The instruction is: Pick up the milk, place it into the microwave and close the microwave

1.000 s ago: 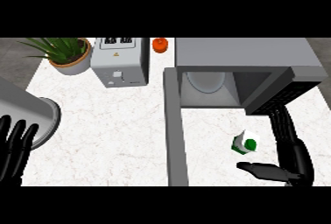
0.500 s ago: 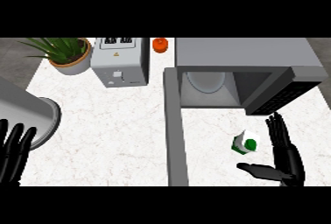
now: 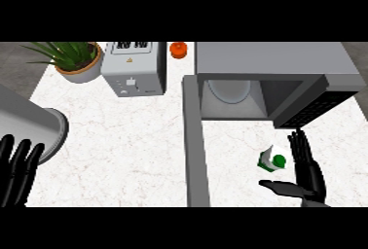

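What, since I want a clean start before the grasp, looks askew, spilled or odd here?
Nothing looks spilled or damaged. The milk carton sits turned at an angle on the counter, beside the open right hand. The microwave door stands open, as the task needs.

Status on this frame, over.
Right hand open beside milk, not curled round it. Left hand open, resting lower left. Microwave open, nothing blocking.
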